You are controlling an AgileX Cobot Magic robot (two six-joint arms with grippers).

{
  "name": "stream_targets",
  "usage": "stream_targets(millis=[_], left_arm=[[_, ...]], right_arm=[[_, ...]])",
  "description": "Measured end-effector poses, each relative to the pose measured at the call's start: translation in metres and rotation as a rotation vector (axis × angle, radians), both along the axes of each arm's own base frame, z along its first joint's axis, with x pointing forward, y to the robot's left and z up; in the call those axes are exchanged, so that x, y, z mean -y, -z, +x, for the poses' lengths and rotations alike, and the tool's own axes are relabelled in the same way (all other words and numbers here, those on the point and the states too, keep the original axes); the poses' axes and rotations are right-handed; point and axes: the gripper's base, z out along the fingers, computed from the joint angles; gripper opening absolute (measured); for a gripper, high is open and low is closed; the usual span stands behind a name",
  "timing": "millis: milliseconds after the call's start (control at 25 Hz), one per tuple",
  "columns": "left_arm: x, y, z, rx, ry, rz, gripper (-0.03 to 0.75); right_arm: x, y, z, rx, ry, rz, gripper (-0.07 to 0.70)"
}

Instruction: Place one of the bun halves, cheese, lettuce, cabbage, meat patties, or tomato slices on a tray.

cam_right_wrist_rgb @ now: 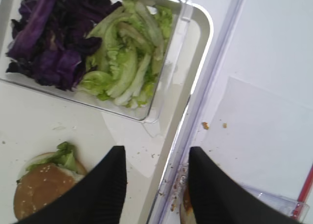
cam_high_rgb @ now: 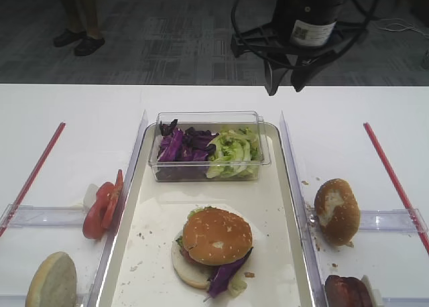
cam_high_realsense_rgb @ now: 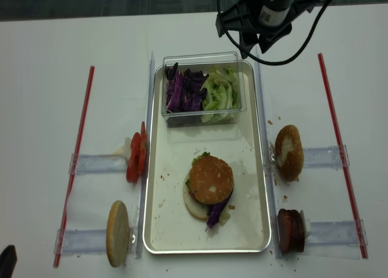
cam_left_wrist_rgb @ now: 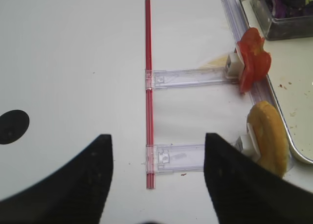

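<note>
The sesame-seeded top bun half (cam_high_rgb: 217,235) sits on a stacked burger on the cream tray (cam_high_rgb: 154,253), with lettuce and a purple leaf poking out under it. My right gripper (cam_high_rgb: 285,86) hangs open and empty over the tray's back right corner; in the right wrist view its fingertips (cam_right_wrist_rgb: 117,158) straddle the tray's right rim. Lettuce (cam_high_rgb: 232,153) and cabbage (cam_high_rgb: 181,146) fill a clear box. Tomato slices (cam_high_rgb: 100,206) stand left of the tray, meat patties (cam_high_rgb: 347,291) at front right. My left gripper (cam_left_wrist_rgb: 159,138) is open over the bare table on the left. No cheese shows.
The clear box (cam_high_rgb: 208,119) stands at the back of the tray. A pale bun half (cam_high_rgb: 52,280) stands in a holder at front left, a brown bun with a white torn patch (cam_high_rgb: 336,211) at right. Red strips (cam_high_rgb: 40,166) and clear rails flank the tray.
</note>
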Motion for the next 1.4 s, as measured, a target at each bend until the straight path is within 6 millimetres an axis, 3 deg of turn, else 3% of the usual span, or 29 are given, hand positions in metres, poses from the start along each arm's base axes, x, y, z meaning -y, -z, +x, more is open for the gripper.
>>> stream_targets(millis=[200,600,760,1040,1400], left_arm=[[0.0,0.0,0.0,0.0,0.0,0.0,0.417],[0.0,0.0,0.0,0.0,0.0,0.0,0.417],[0.0,0.0,0.0,0.0,0.0,0.0,0.417],[0.0,0.0,0.0,0.0,0.0,0.0,0.417],[0.0,0.0,0.0,0.0,0.0,0.0,0.417]], right_arm=[[0.023,0.0,0.011,-0.001,0.067,0.003,0.321],[0.119,0.0,0.037,-0.002,0.313,0.009,0.321],[0.144,0.0,0.04,-0.001,0.367,0.01,0.321],[0.156,-0.003,0.038,0.005,0.362,0.013,0.321],[0.159,-0.014,0.003,0.005,0.36,0.002,0.321]])
